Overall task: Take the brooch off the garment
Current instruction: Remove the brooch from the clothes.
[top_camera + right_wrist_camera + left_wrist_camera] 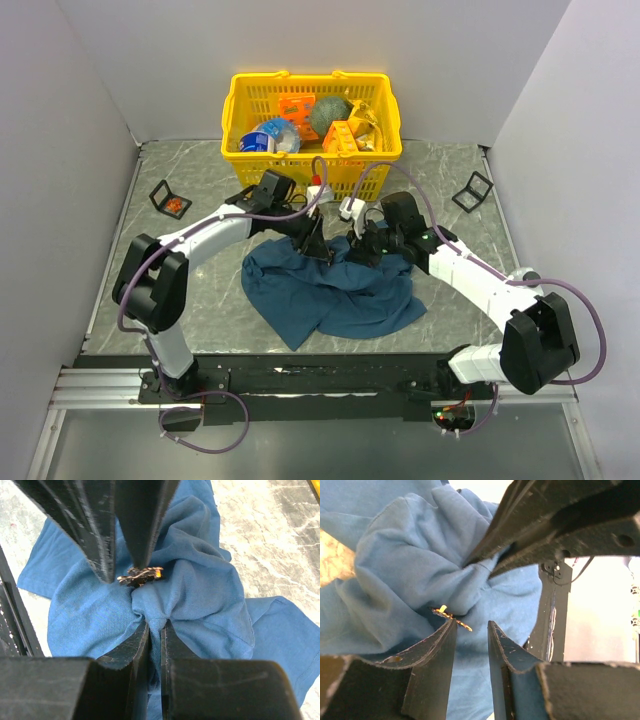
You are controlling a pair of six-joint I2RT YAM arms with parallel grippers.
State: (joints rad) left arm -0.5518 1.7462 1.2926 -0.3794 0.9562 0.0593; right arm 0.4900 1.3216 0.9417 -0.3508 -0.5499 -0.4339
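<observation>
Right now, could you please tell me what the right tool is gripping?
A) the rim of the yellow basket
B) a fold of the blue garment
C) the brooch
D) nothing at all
B: in the right wrist view the right tool is closed on a bunched fold of the blue garment, while the brooch sits just beyond it, at the tips of the left tool.

L arm [215,228], R arm [480,285]: white links, black joints. Purple cables [603,335] along each. Fingers [432,670] black, flat, scuffed edges.
</observation>
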